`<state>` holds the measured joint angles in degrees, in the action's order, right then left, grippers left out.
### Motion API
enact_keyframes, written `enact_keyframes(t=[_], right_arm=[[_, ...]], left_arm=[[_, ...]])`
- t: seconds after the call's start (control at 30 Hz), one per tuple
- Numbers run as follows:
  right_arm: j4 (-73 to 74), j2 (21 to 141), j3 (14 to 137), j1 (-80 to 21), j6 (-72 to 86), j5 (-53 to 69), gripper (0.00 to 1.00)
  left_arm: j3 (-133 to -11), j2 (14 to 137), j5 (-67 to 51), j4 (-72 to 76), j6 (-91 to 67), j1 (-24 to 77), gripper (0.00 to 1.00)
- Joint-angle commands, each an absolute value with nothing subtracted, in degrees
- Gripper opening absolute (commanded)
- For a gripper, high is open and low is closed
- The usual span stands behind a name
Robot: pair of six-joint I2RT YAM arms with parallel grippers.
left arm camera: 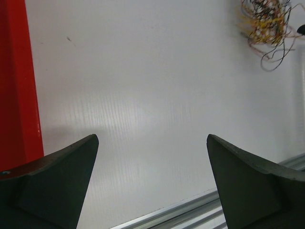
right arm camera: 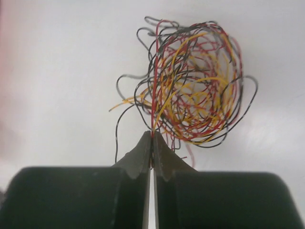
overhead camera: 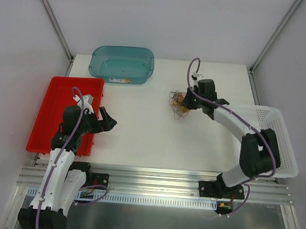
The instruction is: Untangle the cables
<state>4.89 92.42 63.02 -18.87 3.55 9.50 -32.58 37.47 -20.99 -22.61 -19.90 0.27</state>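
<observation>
The right gripper (right arm camera: 152, 137) pinched a red strand (right arm camera: 155, 76) of the thin red, yellow and black cable tangle (right arm camera: 200, 90), the first separation probably needing a slow outward pull next; the left gripper (left arm camera: 152, 139) gaped unused.

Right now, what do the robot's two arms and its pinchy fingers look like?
Both the left arm and the right arm have white tube-like links with chunky black joints. A thin purple hose runs along each one, looping free near the wrist. The left gripper and right gripper each have two dark, wedge-shaped fingers tapering to a point. No markings show.
</observation>
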Motion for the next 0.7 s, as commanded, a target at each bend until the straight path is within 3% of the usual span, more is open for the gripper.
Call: enact_keyframes(t=[0.0, 0.27, 0.37, 0.4, 0.5, 0.67], right_arm=[[7.03, 81.51, 54.86, -27.05, 1.14, 11.52, 0.01], [6.95, 69.44, 43.60, -48.66, 5.87, 2.83, 0.03], [8.78, 68.20, 42.98, -54.55, 6.50, 0.44, 0.26], [9.57, 68.03, 43.24, -55.80, 6.50, 0.44, 0.44], [11.16, 65.66, 43.42, -59.85, 7.03, -3.68, 0.63], [13.35, 59.16, 41.93, -60.73, 9.22, -8.51, 0.67]], left_arm=[[-32.43, 37.53, -26.89, -18.99, -19.42, -0.18, 0.99], [-31.55, 41.04, -35.50, -17.14, -22.06, 2.80, 0.99], [-30.85, 40.35, -32.80, -15.83, -26.09, 7.98, 0.99], [-29.54, 39.99, -31.83, -15.21, -29.50, 10.17, 0.99], [-27.25, 38.41, -27.01, -11.61, -34.96, 18.17, 0.99], [-23.47, 38.49, -15.76, -8.35, -46.39, 31.60, 0.99]])
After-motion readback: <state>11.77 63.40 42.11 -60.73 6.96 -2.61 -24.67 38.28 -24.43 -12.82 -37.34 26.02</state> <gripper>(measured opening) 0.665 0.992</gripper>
